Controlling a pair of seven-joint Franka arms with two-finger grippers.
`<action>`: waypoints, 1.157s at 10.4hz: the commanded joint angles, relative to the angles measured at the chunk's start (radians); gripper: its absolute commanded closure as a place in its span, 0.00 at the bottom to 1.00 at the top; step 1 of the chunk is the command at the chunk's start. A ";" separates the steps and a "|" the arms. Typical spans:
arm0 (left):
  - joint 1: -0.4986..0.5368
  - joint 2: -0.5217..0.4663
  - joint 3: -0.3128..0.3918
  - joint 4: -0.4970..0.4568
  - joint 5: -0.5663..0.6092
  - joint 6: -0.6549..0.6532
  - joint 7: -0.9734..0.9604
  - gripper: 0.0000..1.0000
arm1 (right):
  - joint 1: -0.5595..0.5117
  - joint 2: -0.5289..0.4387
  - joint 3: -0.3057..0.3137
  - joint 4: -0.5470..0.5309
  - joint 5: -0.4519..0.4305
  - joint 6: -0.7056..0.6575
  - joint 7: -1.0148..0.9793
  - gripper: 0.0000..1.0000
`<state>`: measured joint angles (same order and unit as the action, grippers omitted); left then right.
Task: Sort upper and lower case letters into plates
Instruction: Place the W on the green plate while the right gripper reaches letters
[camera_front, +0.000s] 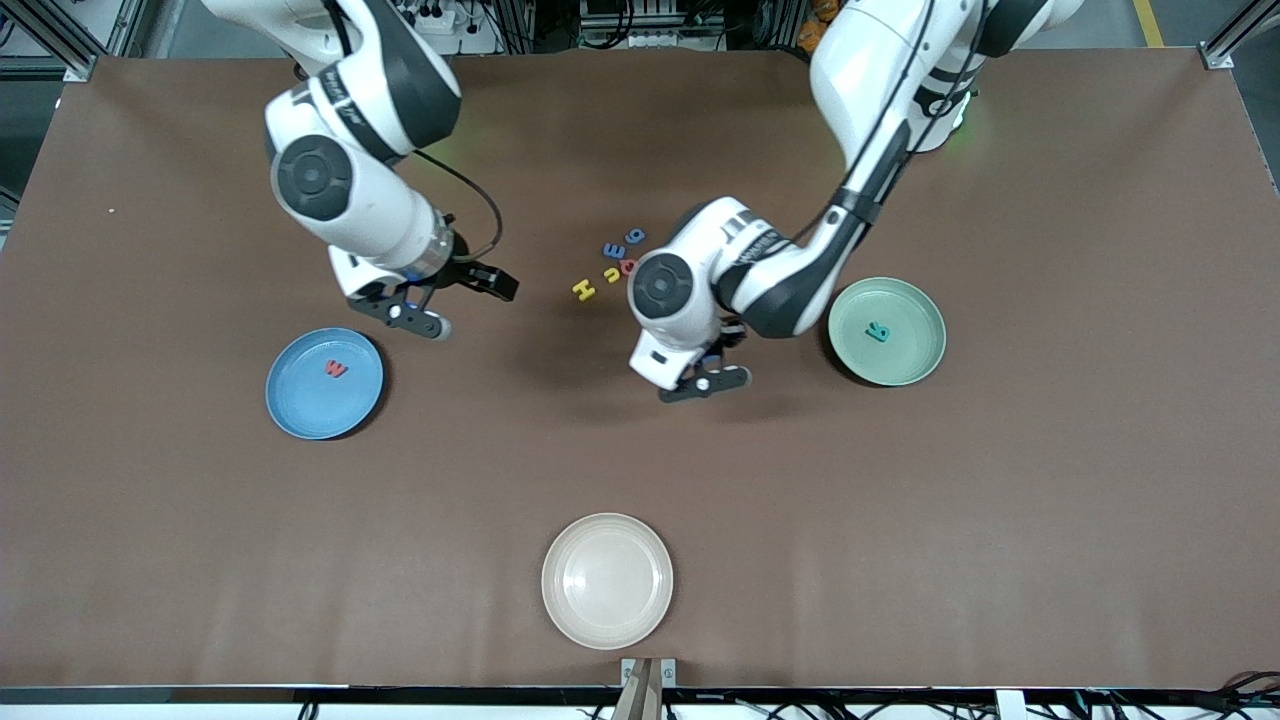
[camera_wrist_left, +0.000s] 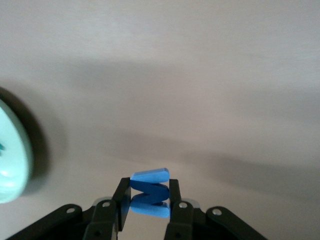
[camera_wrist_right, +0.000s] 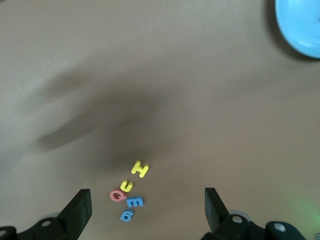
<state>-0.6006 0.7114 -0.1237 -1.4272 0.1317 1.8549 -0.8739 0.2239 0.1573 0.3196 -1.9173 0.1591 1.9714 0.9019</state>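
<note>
On the matte brown table (camera_front: 150, 520), the glossy round blue plate (camera_front: 324, 383) lies toward the right arm's end and carries a chunky red letter W (camera_front: 337, 369). The right gripper (camera_front: 415, 318) hangs high above the table, off to that plate's side, its fingers spread wide and empty. Near the table's middle sit five small blocky loose letters (camera_front: 608, 264): a yellow H, yellow u, a red one, blue E and one more blue. The left gripper (camera_wrist_left: 147, 202) hovers over bare tabletop, clamped on a zigzag blue letter (camera_wrist_left: 149, 192), possibly a Z. The pale mint plate (camera_front: 887, 331) holds a teal letter (camera_front: 877, 332). A smooth cream plate (camera_front: 607, 580) rests near the front edge.
</note>
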 joint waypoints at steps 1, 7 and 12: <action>0.083 -0.185 -0.004 -0.302 -0.001 0.129 0.149 0.91 | 0.092 0.049 0.004 -0.022 -0.065 0.084 0.189 0.00; 0.298 -0.432 -0.005 -0.746 0.008 0.393 0.487 0.94 | 0.300 0.161 0.006 -0.177 -0.089 0.375 0.582 0.06; 0.346 -0.495 -0.007 -0.871 0.008 0.466 0.529 0.51 | 0.331 0.269 0.007 -0.177 -0.150 0.486 0.741 0.20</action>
<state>-0.2683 0.2563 -0.1211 -2.2564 0.1333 2.3006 -0.3617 0.5555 0.4087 0.3236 -2.1030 0.0319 2.4434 1.6026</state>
